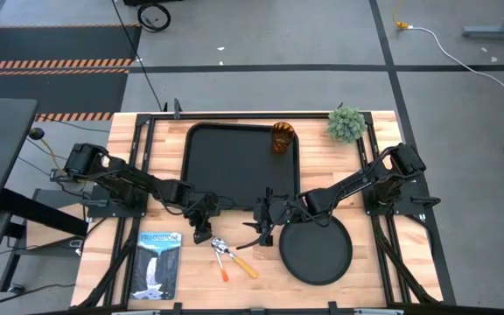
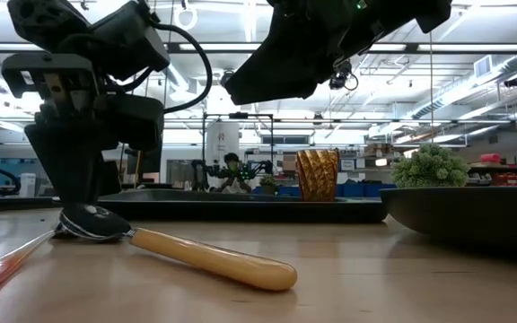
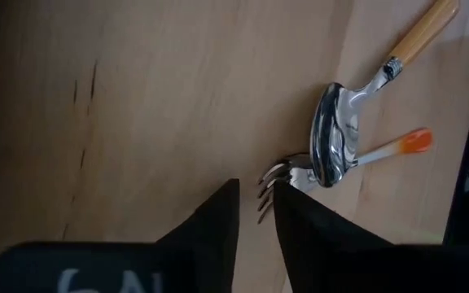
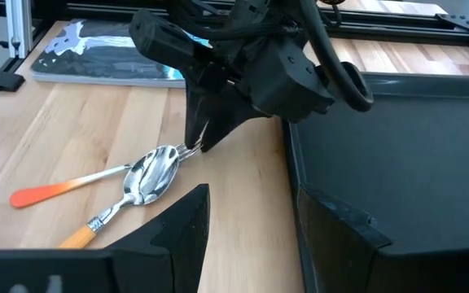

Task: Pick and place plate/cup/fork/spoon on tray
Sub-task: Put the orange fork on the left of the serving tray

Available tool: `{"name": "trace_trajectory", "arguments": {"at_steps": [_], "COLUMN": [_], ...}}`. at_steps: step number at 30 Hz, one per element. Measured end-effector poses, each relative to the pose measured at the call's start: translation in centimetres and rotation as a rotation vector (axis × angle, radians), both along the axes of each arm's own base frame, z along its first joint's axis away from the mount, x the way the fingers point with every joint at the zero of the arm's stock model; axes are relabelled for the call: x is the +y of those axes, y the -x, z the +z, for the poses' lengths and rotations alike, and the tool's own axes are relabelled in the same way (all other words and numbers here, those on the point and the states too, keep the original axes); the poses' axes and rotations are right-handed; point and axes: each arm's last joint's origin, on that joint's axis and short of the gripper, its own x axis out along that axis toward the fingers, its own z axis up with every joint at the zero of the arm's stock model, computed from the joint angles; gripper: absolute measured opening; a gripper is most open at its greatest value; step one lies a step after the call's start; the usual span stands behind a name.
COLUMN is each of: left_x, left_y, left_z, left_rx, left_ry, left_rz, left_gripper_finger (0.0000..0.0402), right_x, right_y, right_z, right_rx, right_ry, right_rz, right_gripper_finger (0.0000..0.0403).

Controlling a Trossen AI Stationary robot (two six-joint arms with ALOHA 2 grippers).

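The fork [image 3: 381, 150] and the spoon [image 3: 340, 130] lie crossed on the table near the front; the spoon's bowl rests on the fork's neck. My left gripper [image 1: 204, 229] stands over the fork's tines, its fingers almost together. My right gripper [image 1: 265, 229] hangs open and empty above the table, between the cutlery and the round black plate [image 1: 315, 252], which lies flat on the table at the near right. The tray [image 1: 239, 166] lies at the far middle. The amber cup [image 1: 283, 137] stands upright in its far right corner. My left gripper is closing on the free ends of the fork's tines [image 3: 269, 185]. It comes from above, pointing down. The fork lies on the table, with the spoon's bowl [image 4: 155, 172] across its neck and its red-orange handle [image 4: 47, 194] flat on the wood.
A picture book [image 1: 158, 262] lies at the near left. A small green plant [image 1: 346, 122] stands at the far right corner. The tray's near rim [image 4: 300, 175] runs close beside the cutlery. Bare wood lies between the book and the cutlery.
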Motion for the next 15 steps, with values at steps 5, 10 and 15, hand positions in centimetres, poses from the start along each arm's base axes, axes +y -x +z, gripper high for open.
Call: {"name": "trace_trajectory", "arguments": {"at_steps": [5, 10, 15], "left_x": [-0.4, -0.93, -0.94], "left_y": [0.08, 0.15, 0.17], "left_z": [-0.05, -0.07, -0.06], "left_rx": [-0.007, -0.007, -0.006], "left_ry": [-0.032, -0.019, -0.018], "left_rz": [-0.002, -0.016, -0.017], "left_gripper_finger": [0.0046, 0.0022, 0.002], "right_x": [0.0, -0.03, -0.04], "right_y": [0.0, -0.01, -0.01], "right_z": [0.0, 0.0, 0.0], "right_rx": [0.0, 0.0, 0.0], "right_ry": [0.0, 0.0, 0.0], "right_rz": [0.0, -0.001, -0.001], "right_gripper_finger": [0.0194, 0.0194, 0.0194]}}
